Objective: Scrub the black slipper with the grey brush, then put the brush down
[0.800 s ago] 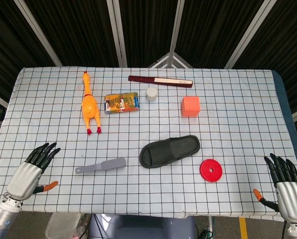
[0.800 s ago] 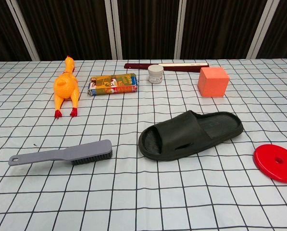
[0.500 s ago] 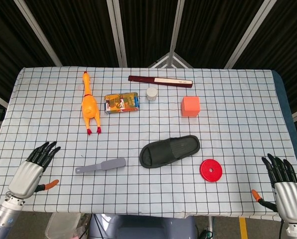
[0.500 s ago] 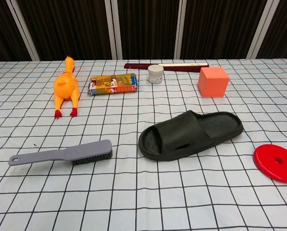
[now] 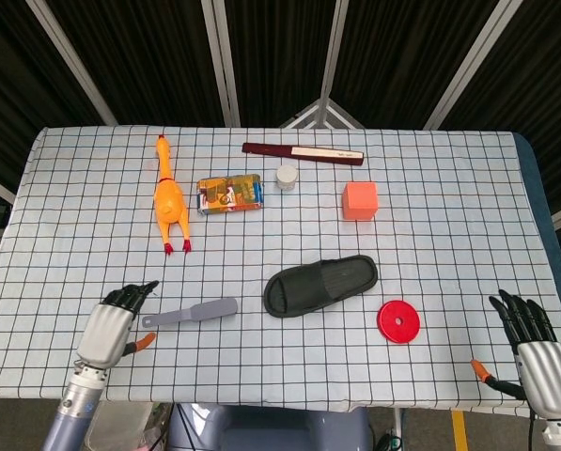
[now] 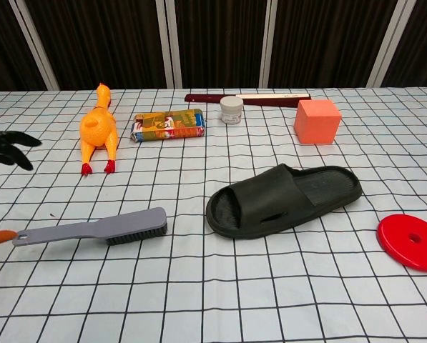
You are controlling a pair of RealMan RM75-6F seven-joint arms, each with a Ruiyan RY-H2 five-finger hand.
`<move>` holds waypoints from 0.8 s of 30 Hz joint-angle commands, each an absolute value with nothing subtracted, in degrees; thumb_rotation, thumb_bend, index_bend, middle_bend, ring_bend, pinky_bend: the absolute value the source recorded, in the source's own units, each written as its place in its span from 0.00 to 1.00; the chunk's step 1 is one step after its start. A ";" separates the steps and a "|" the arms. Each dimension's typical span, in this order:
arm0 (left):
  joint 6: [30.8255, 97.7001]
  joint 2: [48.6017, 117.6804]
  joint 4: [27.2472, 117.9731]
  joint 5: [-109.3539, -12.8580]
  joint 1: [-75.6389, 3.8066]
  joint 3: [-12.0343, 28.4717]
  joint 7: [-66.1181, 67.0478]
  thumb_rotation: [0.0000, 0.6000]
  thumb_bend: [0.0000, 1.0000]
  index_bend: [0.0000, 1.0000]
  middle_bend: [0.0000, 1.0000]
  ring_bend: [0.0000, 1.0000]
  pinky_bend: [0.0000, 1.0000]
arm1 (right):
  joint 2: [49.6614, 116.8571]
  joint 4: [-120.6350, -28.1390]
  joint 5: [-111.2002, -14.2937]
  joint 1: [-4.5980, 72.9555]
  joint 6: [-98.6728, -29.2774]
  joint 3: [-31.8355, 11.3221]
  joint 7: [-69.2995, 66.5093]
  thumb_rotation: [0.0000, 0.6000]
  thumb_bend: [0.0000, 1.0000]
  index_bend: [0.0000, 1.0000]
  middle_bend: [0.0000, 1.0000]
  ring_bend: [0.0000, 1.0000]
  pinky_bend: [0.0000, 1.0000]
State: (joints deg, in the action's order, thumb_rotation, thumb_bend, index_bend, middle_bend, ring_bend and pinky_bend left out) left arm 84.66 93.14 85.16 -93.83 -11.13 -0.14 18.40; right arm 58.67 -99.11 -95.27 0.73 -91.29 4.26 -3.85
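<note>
My left hand [image 5: 106, 324] sits at the near-left of the desk [image 5: 449, 188] with its fingers [image 6: 9, 146] spread and holding nothing, and the brush [image 5: 191, 313] lies at its three o'clock, long axis running nearly left to right, handle end just beside my thumb and bristle head pointing toward the slipper [image 5: 319, 285]. I judge the left hand far the nearer, since my right hand [image 5: 538, 352] hangs open and empty off the near-right corner, well apart from both. The checked cloth looks flat, with room around the brush; the red disc [image 5: 398, 321] sits at the slipper's four o'clock.
</note>
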 commanded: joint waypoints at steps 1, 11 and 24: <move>84.64 99.76 82.34 -93.73 -10.84 -0.22 22.88 1.00 0.04 0.16 0.30 0.26 0.35 | 57.95 -98.86 -95.61 1.34 -90.25 4.45 -5.64 0.87 0.31 0.00 0.00 0.00 0.01; 82.11 111.30 75.06 -90.89 -12.58 3.03 27.05 1.00 0.07 0.19 0.33 0.27 0.35 | 56.83 -97.87 -97.00 2.22 -88.71 4.88 -9.82 0.87 0.31 0.00 0.00 0.00 0.01; 76.81 117.61 69.33 -86.93 -17.11 7.42 27.18 1.00 0.12 0.23 0.38 0.31 0.32 | 56.24 -97.57 -97.03 1.88 -88.98 4.70 -11.01 0.87 0.31 0.00 0.00 0.00 0.01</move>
